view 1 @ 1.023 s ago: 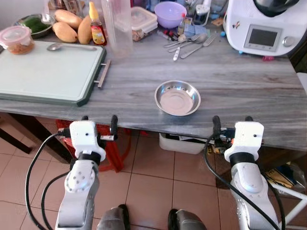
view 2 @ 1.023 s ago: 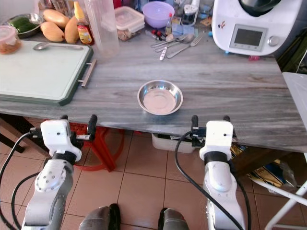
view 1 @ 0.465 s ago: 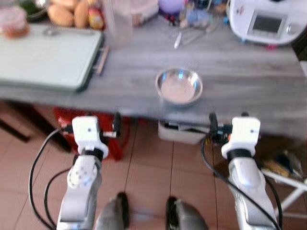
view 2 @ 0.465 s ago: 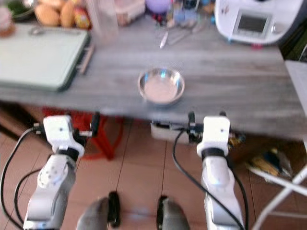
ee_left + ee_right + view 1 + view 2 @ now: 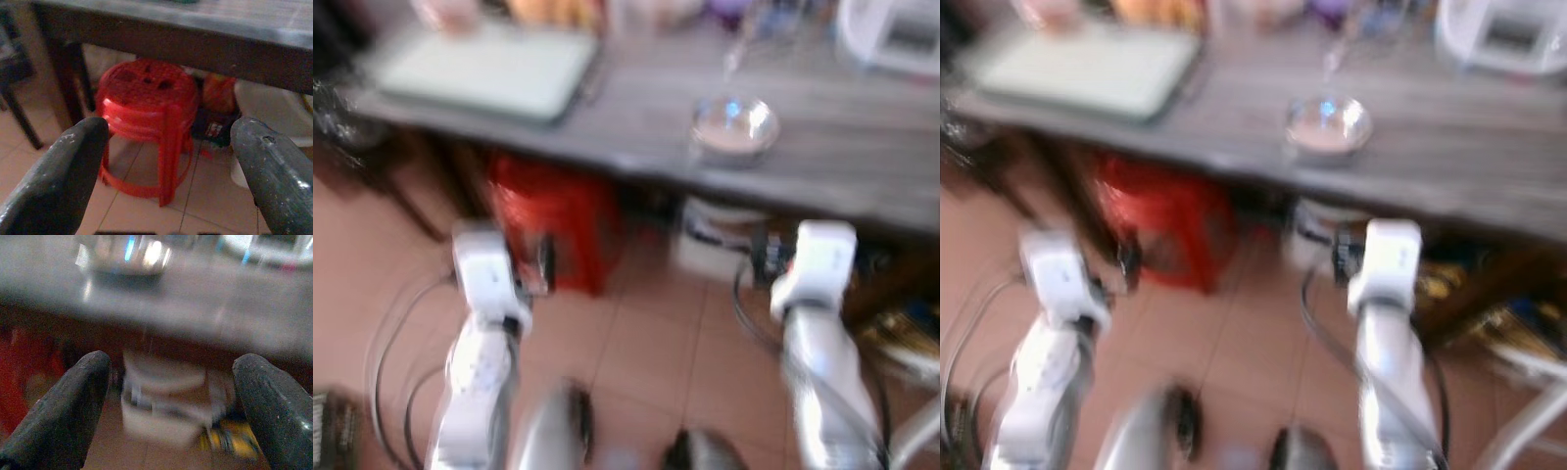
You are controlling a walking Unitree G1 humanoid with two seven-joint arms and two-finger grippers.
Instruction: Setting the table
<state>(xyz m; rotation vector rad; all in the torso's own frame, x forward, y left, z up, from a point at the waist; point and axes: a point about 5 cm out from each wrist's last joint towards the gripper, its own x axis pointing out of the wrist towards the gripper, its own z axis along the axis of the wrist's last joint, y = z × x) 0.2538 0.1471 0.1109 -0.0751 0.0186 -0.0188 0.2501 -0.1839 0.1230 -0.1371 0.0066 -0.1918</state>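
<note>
My view is blurred. The steel bowl [image 5: 734, 125] sits near the front edge of the grey table [image 5: 862, 166], with a pale cutting board [image 5: 489, 78] toward the table's left end. My left gripper [image 5: 166, 161] is in front of the table, about level with the tabletop, fingers spread and empty, facing a red plastic stool [image 5: 146, 122] under the table. My right gripper [image 5: 171, 401] is likewise released, in front of the front edge.
</note>
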